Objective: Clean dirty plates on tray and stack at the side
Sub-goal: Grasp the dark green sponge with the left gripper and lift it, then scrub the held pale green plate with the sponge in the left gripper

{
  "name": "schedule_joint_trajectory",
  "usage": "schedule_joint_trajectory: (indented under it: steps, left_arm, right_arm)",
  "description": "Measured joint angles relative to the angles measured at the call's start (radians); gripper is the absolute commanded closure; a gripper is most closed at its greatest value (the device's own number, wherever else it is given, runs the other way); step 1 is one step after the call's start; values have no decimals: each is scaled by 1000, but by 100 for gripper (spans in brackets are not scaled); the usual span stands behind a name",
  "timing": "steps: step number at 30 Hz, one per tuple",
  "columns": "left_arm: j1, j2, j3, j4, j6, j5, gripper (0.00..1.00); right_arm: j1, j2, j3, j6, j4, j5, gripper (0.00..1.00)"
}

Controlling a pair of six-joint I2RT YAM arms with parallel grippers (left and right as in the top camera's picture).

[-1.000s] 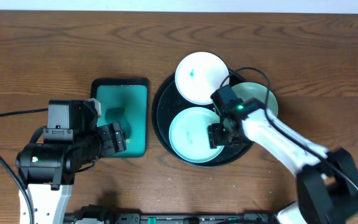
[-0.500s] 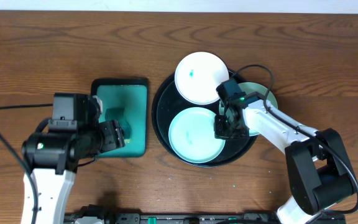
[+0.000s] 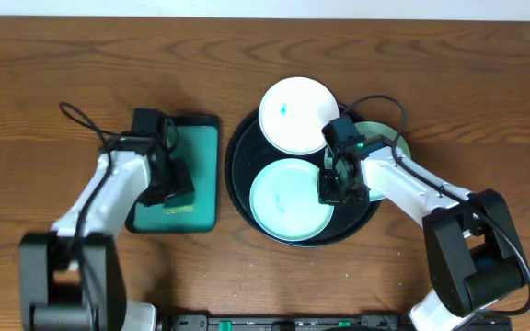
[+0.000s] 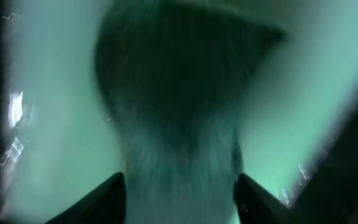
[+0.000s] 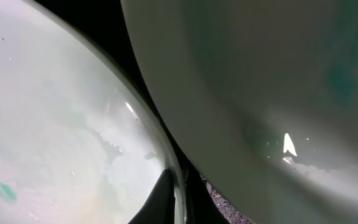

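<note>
The round black tray (image 3: 240,170) holds three plates. A white plate (image 3: 297,112) with a teal smear sits at its back. A pale teal plate (image 3: 283,202) sits at the front, and a third plate (image 3: 390,143) lies at the right, partly under my right arm. My right gripper (image 3: 332,190) is shut on the front plate's right rim. The right wrist view shows its fingers (image 5: 180,194) pinching that rim (image 5: 55,112), with the third plate (image 5: 260,81) just beside. My left gripper (image 3: 178,187) is open, its fingers (image 4: 179,202) on either side of a blurred teal-grey sponge (image 4: 179,118).
A rectangular teal tray with a black edge (image 3: 202,138) lies left of the black tray and fills the left wrist view (image 4: 48,93). Black tray floor (image 5: 86,12) shows between the two plates. Bare wooden table (image 3: 486,92) surrounds both trays.
My left arm has lowered over the teal tray, bringing its fingers down round the sponge. My right gripper has stayed on the front plate's rim over the last half second.
</note>
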Motion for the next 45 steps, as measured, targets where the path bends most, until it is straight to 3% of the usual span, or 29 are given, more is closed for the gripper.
schedule_joint_trajectory:
  steps: [1, 2, 3, 10, 16, 22, 31, 37, 45]
  left_arm:
    - [0, 45, 0, 27, 1, 1, 63]
    - [0, 74, 0, 40, -2, 1, 86]
    - [0, 95, 1, 53, -6, 9, 92]
    - [-3, 107, 29, 19, -5, 58, 93]
    - [-2, 51, 109, -167, -5, 48, 93]
    - [-40, -96, 147, -177, -5, 29, 93]
    - [-104, -91, 148, -179, -9, 2, 93]
    - [-218, -90, 138, -32, -63, 185, 93]
    - [-475, 45, 74, 252, -270, 309, 93]
  right_arm:
    - [0, 0, 0, -1, 0, 0, 99]
    - [0, 0, 0, -1, 0, 0, 99]
    - [0, 0, 0, -1, 0, 0, 99]
    - [0, 0, 0, -1, -1, 0, 99]
    - [0, 2, 3, -1, -3, 0, 99]
    - [0, 2, 3, -2, -4, 0, 99]
    - [0, 2, 3, -4, -4, 0, 99]
    - [0, 2, 3, -5, -4, 0, 99]
    - [0, 3, 5, -5, -8, 0, 99]
